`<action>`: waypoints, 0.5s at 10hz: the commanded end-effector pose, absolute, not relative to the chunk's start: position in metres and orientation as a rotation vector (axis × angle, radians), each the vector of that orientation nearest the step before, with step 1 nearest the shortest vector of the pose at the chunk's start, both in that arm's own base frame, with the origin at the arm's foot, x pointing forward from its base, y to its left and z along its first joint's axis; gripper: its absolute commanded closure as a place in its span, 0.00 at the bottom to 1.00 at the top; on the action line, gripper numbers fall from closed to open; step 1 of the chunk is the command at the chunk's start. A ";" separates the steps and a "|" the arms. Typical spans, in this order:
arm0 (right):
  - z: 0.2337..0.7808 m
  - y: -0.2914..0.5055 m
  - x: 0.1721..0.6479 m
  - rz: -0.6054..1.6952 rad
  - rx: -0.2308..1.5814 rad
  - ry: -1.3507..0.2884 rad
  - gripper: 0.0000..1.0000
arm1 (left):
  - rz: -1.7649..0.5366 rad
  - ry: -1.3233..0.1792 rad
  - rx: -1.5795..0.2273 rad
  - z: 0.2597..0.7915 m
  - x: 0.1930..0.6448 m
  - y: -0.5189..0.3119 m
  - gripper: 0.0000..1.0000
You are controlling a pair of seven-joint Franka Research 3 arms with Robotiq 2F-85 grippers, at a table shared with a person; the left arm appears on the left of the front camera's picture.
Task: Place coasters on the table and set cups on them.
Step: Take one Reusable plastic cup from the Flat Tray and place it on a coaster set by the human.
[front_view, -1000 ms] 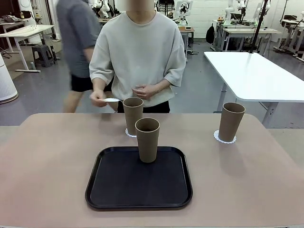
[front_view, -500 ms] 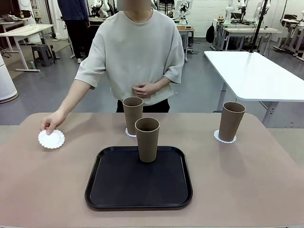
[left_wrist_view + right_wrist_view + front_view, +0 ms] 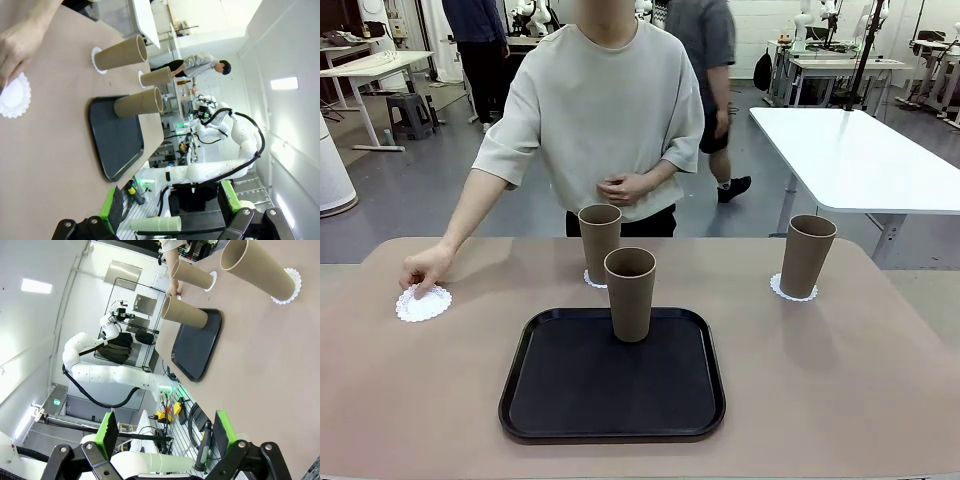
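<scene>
Front view: a person's hand [image 3: 425, 268] presses the third coaster [image 3: 423, 305] onto the table [image 3: 840, 380]. The last cup [image 3: 630, 295] stands upright on the black tray [image 3: 550, 400]. The middle cup [image 3: 600, 235] and the side cup [image 3: 807, 256] each stand on a doily. The last cup looks light and stiff like cardboard, so it should tip or crush easily. A gentle hold around its mid-wall, below the rim, seems best. The coaster is thin, limp paper, awkward to pinch off a flat top.

Left wrist view: the left claw [image 3: 170, 215] is released, fingers spread, nothing between them. The third coaster [image 3: 15, 97] lies well ahead and off to one side, partly hidden under the hand [image 3: 20, 45]. The last cup [image 3: 140, 102] is ahead, well apart.

Right wrist view: the right claw [image 3: 165, 440] is likewise spread and empty. The side cup [image 3: 260, 270] is nearest ahead, with the last cup [image 3: 185, 312] beyond it. The third coaster is too small to make out.
</scene>
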State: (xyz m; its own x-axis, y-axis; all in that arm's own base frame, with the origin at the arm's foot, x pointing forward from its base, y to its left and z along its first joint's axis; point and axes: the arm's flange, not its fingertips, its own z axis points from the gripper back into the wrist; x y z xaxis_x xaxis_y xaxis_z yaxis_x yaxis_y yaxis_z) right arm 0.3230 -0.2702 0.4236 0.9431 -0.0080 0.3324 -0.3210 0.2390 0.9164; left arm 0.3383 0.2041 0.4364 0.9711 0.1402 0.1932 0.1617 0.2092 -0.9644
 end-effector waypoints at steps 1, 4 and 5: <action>0.425 -0.270 0.323 0.201 1.319 -0.281 0.00 | -0.009 -0.274 -1.356 0.437 0.337 0.204 0.00; 0.425 -0.270 0.323 0.201 1.319 -0.281 0.00 | -0.009 -0.274 -1.356 0.437 0.337 0.204 0.00; 0.425 -0.270 0.323 0.201 1.319 -0.281 0.00 | -0.009 -0.274 -1.356 0.437 0.337 0.204 0.00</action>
State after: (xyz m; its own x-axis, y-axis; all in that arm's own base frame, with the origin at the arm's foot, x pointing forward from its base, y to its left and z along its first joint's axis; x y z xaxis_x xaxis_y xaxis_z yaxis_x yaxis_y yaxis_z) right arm 0.3230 -0.2702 0.4236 0.9431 -0.0080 0.3324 -0.3210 0.2390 0.9164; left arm 0.3383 0.2041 0.4364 0.9711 0.1402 0.1932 0.1617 0.2092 -0.9644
